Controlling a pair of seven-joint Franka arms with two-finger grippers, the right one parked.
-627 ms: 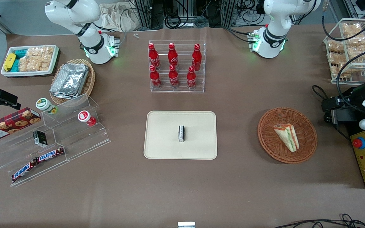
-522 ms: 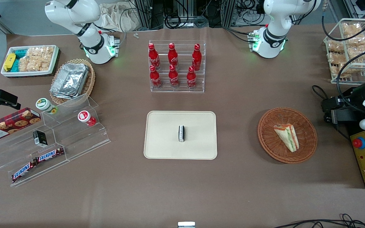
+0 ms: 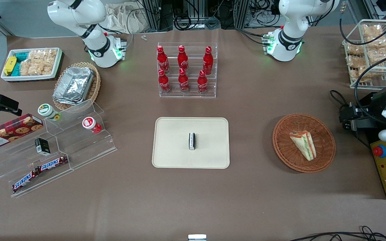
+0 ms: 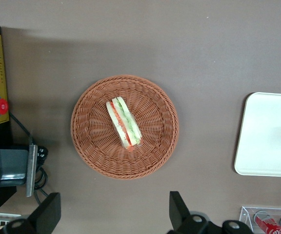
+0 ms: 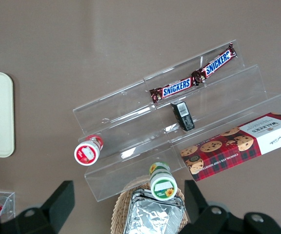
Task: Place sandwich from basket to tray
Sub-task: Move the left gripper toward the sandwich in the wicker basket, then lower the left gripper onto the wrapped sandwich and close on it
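Observation:
The sandwich (image 3: 303, 144) (image 4: 124, 123), a wrapped white-bread wedge with green and orange-red filling, lies in the round reddish-brown basket (image 3: 323, 144) (image 4: 152, 141). The beige tray (image 3: 173, 144) (image 4: 265, 141) sits at mid-table, toward the parked arm's end from the basket, with a small black-and-white object (image 3: 191, 141) on it. My left gripper (image 3: 347, 117) (image 4: 113, 214) hangs above the table beside the basket, toward the working arm's end. It is open wide, with nothing between its fingers (image 4: 50, 214), and touches neither basket nor sandwich.
A yellow control box with a red button (image 3: 385, 164) and cables lie close to the gripper. A wire rack of snacks (image 3: 374, 50) stands farther from the camera. A clear rack of red bottles (image 3: 187, 70) stands past the tray. A stepped acrylic shelf (image 3: 55, 147) holds snacks.
The left arm's wrist has shifted slightly; the sandwich, basket and tray have not moved.

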